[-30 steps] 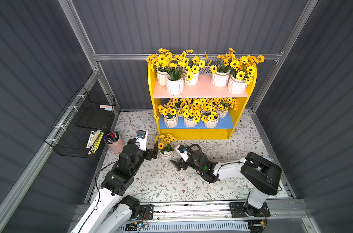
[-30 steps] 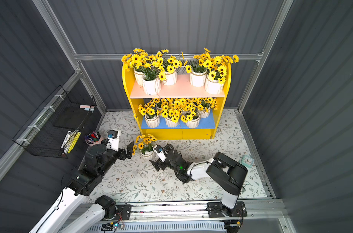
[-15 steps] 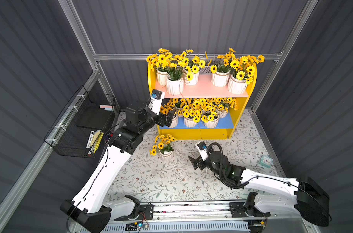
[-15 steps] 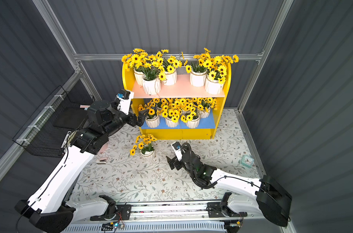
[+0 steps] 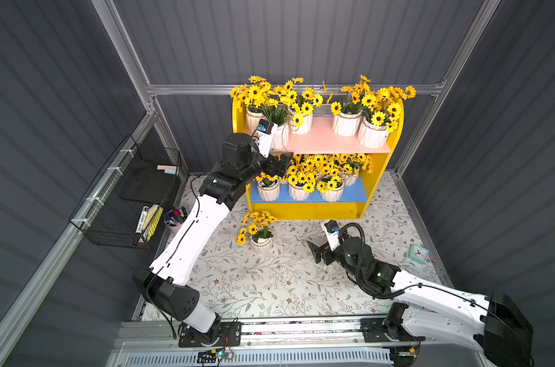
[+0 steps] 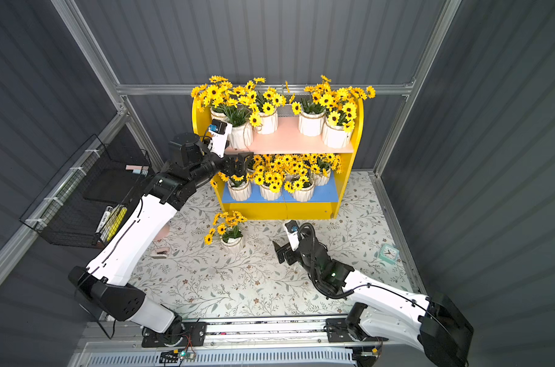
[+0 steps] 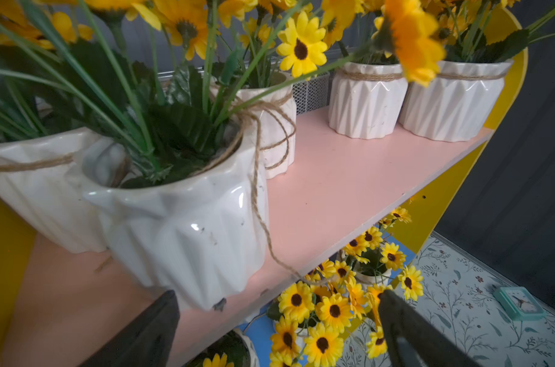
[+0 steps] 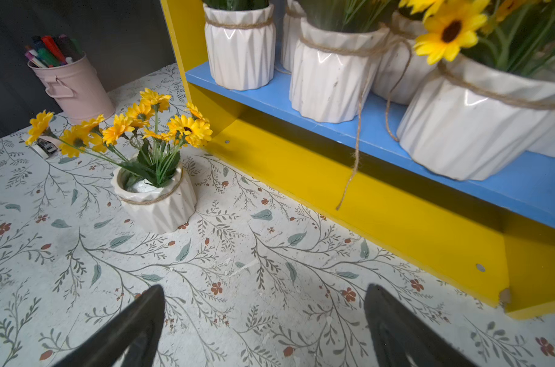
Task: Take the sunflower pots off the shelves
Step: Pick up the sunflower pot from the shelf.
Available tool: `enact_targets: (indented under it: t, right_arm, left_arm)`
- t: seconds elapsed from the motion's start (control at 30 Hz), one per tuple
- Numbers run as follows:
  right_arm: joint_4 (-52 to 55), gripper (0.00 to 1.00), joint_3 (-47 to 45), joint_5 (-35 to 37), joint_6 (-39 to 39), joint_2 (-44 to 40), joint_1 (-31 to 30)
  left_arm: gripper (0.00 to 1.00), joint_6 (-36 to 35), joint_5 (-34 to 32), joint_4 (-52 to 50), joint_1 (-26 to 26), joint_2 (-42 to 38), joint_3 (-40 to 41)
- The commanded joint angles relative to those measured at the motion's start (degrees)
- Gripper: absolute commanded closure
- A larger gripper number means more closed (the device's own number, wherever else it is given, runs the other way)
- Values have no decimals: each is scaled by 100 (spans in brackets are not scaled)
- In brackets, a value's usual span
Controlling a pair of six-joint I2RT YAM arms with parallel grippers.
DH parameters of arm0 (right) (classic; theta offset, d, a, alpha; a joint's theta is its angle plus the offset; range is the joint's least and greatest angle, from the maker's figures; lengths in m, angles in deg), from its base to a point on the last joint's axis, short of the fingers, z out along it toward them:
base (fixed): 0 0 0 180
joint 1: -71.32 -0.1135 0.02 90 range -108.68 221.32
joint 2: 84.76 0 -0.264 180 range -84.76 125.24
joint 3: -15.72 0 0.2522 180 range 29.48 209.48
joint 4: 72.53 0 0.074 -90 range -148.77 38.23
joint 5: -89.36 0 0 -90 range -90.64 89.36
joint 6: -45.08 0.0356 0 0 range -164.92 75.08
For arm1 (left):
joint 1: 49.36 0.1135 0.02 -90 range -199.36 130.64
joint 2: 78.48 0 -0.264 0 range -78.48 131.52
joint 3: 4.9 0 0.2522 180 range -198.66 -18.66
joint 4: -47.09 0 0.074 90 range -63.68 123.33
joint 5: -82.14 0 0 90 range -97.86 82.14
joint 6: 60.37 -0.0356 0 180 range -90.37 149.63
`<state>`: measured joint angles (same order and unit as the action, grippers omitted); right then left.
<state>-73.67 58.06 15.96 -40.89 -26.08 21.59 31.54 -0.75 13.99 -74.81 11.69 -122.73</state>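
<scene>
left gripper [image 7: 277, 295] spread by glazed pot [image 7: 187, 228]: likely slick, brittle; pinch its ribbed wall below rim. right gripper [image 8: 265, 289] spread too.

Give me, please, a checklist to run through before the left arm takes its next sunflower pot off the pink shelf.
1. Left gripper open and empty: ok.
2. Front pot between its jaws: not ok; it stands ahead of them.
3. Loose twine clear: not ok; it hangs over the edge of the pink board and might snag.
4. Room around that pot: cannot tell; a neighbour pot stands close beside it.
5. Landing space on the table: ok, beside the lone pot.
6. Right gripper out of the way: ok; open, empty, over the table.
</scene>
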Motion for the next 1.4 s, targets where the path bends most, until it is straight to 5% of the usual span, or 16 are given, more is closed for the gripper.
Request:
enact_targets:
  t: [0.0,0.6,1.0,1.37]
  right_arm:
    - [30,1,-91,-72,66,-109,78]
    - [-123,1,-153,-327,97,65,140]
    - [-145,1,-135,-422,97,175,156]
    - [-119,1,-201,-423,98,49,209]
  left_arm:
    - [1,-85,-233,277,-4,196,-293]
    - [1,-50,-1336,1105,-8,-5,449]
    - [1,283,-800,1335,-4,631,-254]
    - [1,77,-1233,1846,-10,923,-298]
